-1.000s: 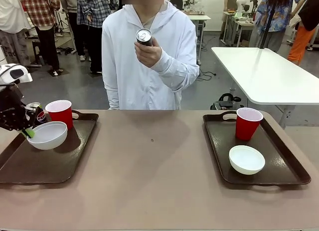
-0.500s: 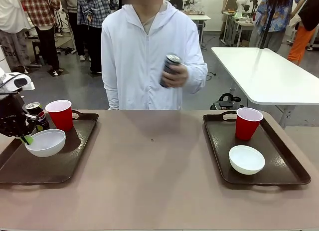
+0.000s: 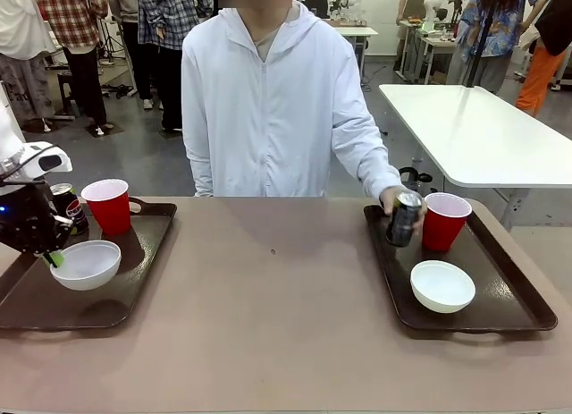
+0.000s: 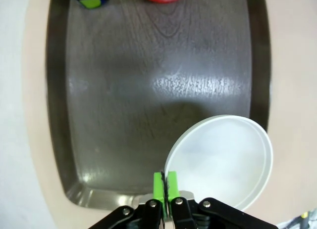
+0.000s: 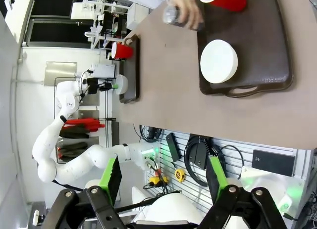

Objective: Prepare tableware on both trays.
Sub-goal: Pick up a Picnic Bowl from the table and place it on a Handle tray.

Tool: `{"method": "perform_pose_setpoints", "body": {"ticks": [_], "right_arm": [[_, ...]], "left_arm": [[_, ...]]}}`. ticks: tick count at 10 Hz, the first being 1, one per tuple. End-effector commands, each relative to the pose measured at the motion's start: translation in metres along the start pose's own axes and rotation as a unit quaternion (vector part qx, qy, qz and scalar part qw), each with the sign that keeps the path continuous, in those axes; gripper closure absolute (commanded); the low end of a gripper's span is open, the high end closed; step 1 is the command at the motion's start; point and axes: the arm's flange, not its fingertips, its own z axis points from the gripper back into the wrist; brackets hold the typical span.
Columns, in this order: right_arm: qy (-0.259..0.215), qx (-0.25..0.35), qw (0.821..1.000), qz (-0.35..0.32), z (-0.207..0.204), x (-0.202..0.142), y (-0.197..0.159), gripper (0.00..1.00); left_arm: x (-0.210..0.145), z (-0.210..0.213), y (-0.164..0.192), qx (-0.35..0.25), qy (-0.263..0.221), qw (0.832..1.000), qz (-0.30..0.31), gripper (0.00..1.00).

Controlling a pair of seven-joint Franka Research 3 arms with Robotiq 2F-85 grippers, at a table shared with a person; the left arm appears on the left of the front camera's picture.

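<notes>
**Bowl gripped at left tray; person lowers can to right tray**

The left wrist view shows the left gripper [image 4: 165, 182] pinching the left bowl's [image 4: 220, 160] rim over the left tray [image 4: 119, 95]. The right wrist view shows the right gripper [image 5: 162, 177] spread wide, holding nothing.

The left tray holds a red cup [image 3: 108, 205] and a Pepsi can [image 3: 68, 207]. The right tray [image 3: 505, 293] holds a cup [image 3: 444, 221] and a bowl [image 3: 441, 285].

The person's hand [image 3: 394, 200] has brought the second can [image 3: 403, 219] down from chest height to just above the right tray's far left part.

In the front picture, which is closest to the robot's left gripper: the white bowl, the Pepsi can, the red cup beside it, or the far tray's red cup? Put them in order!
1. White bowl: its rim is pinched in the left gripper.
2. Pepsi can: just behind the gripper.
3. Near red cup: beside the can, same tray.
4. Far red cup: on the other tray, across the table.
</notes>
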Motion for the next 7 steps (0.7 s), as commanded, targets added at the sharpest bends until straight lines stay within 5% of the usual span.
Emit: {"method": "perform_pose_setpoints", "body": {"ticks": [1, 4, 5, 6, 7], "right_arm": [[0.009, 0.002, 1.0, 0.004, 0.002, -0.001, 0.0, 0.11], [0.009, 0.002, 1.0, 0.004, 0.002, -0.001, 0.0, 0.11], [0.009, 0.002, 1.0, 0.004, 0.002, -0.001, 0.0, 0.11], [0.009, 0.002, 1.0, 0.004, 0.002, -0.001, 0.0, 0.11], [0.009, 0.002, 1.0, 0.004, 0.002, -0.001, 0.0, 0.11]], "left_arm": [[0.004, -0.019, 0.001, 0.018, -0.009, 1.0, 0.014, 0.97], [0.007, -0.034, -0.001, 0.034, -0.002, 0.999, 0.006, 0.97], [0.007, -0.033, 0.001, 0.033, -0.003, 0.999, 0.0, 0.4], [0.006, -0.029, 0.0, 0.033, -0.006, 0.999, -0.007, 0.37], [0.005, -0.023, 0.0, 0.028, -0.009, 1.0, -0.007, 0.0]]}}
